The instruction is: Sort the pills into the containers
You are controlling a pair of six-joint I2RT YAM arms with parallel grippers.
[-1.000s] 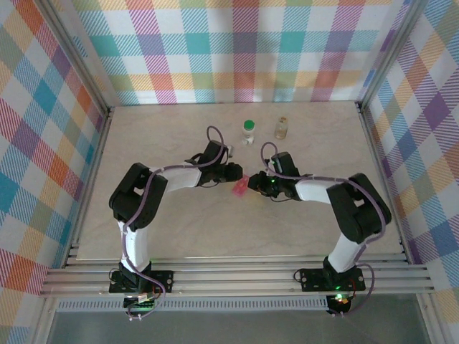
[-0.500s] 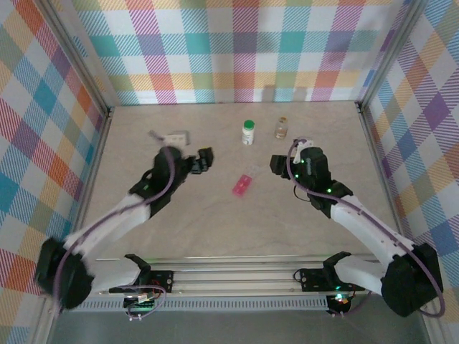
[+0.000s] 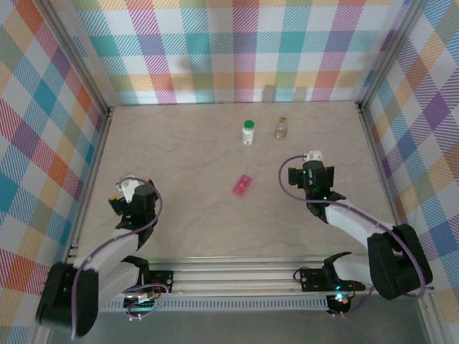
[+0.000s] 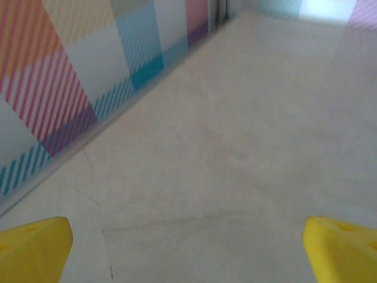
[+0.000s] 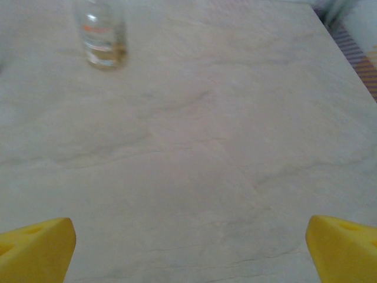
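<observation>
Three containers stand on the table: a white bottle with a green cap (image 3: 248, 132), a small amber bottle (image 3: 281, 128) to its right, and a pink pill box (image 3: 243, 185) lying flat in the middle. The pills are only dimly visible. My left gripper (image 3: 133, 193) is drawn back to the near left by the wall, open and empty, with its yellow fingertips (image 4: 32, 250) spread wide over bare table. My right gripper (image 3: 313, 168) sits right of the pill box, open and empty. In the right wrist view the amber bottle (image 5: 103, 35) appears blurred, far ahead on the left.
Plaid walls enclose the table on three sides. The left wall (image 4: 65, 88) runs close beside my left gripper. An aluminium rail (image 3: 237, 276) carries the arm bases along the near edge.
Both arms have pulled back from the pink pill box in the middle, the left to the near left and the right to the right. Both grippers went from partly open to fully open.
</observation>
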